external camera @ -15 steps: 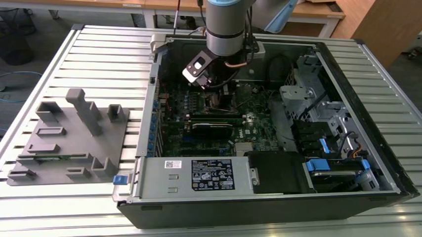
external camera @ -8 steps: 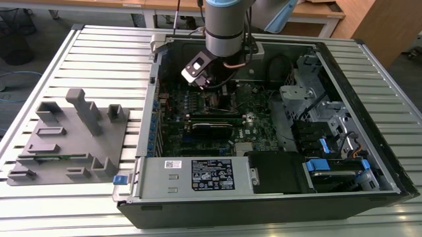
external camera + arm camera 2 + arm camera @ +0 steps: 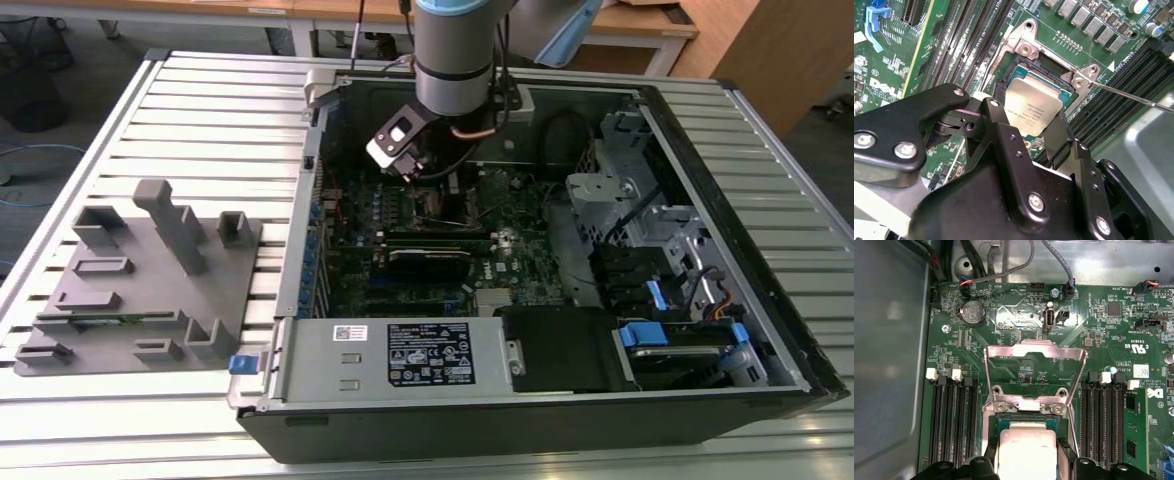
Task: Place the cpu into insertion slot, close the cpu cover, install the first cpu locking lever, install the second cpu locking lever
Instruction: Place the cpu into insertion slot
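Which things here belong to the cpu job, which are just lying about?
Job: pale silvery square cpu, held by black tool; dark square insertion slot; raised silver frame cpu cover.
Lying about: grey plastic tray; round silver coin battery; long black memory slots.

I am working in what is looking like a robotics lab: an opened computer tower (image 3: 534, 425) is lying on a slatted metal bench (image 3: 200, 110), a grey parts fixture (image 3: 134, 290) is sitting at its nine o'clock in the exterior view, and wooden desks (image 3: 638, 22) are standing beyond at twelve o'clock.
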Controlling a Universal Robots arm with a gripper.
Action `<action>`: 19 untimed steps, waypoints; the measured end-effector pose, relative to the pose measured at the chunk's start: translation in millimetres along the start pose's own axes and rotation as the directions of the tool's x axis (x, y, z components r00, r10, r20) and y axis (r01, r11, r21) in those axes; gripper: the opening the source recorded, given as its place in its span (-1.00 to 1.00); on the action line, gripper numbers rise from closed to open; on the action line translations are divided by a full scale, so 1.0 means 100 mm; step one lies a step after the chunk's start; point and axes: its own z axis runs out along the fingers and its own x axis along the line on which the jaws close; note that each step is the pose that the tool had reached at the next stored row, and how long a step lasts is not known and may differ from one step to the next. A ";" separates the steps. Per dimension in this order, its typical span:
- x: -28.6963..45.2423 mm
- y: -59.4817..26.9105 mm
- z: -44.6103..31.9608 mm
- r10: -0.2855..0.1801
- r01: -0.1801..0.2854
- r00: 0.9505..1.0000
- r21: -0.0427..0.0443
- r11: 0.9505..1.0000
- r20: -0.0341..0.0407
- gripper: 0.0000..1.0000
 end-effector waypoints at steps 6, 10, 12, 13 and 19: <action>0.000 -0.001 0.006 0.009 -0.009 1.000 0.000 1.000 0.001 0.08; 0.000 -0.002 0.018 0.009 -0.009 1.000 0.000 1.000 0.001 0.08; -0.001 -0.003 0.023 0.009 -0.009 1.000 0.000 1.000 0.001 0.08; -0.001 -0.003 0.024 0.009 -0.009 1.000 0.000 1.000 0.001 0.08; -0.001 -0.004 0.040 0.009 -0.009 1.000 0.000 1.000 0.001 0.08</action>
